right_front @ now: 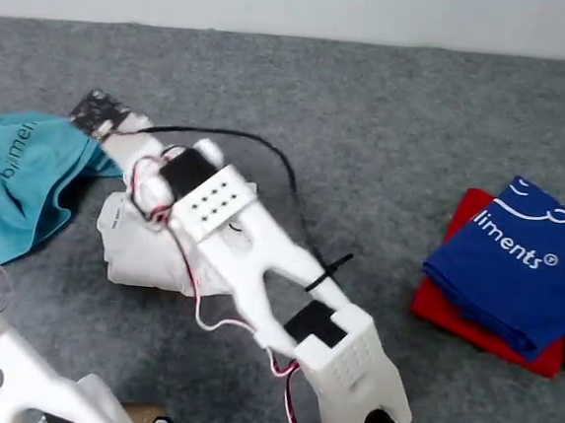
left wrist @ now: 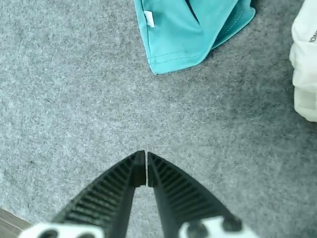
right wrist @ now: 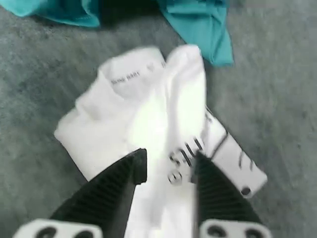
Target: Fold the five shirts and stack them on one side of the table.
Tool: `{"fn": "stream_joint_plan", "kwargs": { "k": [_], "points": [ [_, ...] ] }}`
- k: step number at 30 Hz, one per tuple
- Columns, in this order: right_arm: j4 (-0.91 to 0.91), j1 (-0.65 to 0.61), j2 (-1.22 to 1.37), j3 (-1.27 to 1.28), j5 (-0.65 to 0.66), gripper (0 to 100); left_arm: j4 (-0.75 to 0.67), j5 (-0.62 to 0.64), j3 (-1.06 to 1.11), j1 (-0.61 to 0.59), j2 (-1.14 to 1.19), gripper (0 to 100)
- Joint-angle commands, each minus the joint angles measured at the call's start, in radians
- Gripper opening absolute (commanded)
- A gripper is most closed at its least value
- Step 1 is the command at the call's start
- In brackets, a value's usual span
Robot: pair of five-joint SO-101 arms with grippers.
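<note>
Right gripper (right wrist: 169, 154) agape over white shirt (right wrist: 114, 124) — high view: stack (right_front: 516, 262), seemingly folded.

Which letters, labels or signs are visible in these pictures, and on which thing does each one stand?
blue shirt: white brand lettering, cut off by the fold, so no whole word reads.
teal shirt: dark lettering, only partly showing; its small white tag is too small to read.
white shirt: small label print and dark lettering, both blurred, unreadable.
red shirt: no print showing.
</note>
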Motion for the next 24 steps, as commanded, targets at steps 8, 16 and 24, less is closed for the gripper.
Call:
{"fn": "stream_joint_plan", "kwargs": {
  "k": [8, 16, 24],
  "points": [
    [0.288, 0.142, 0.059, -0.060, 0.103, 1.0, 0.006, 0.000, -0.008, 0.005, -0.032, 2],
    [0.099, -0.097, 0.228, -0.077, 0.103, 1.0, 0.006, 0.061, -0.013, 0.003, -0.032, 2],
    [0.087, -0.205, 0.249, -0.362, 0.098, 1.3, 0.006, 0.071, -0.010, 0.003, -0.032, 2]
  ]
}}
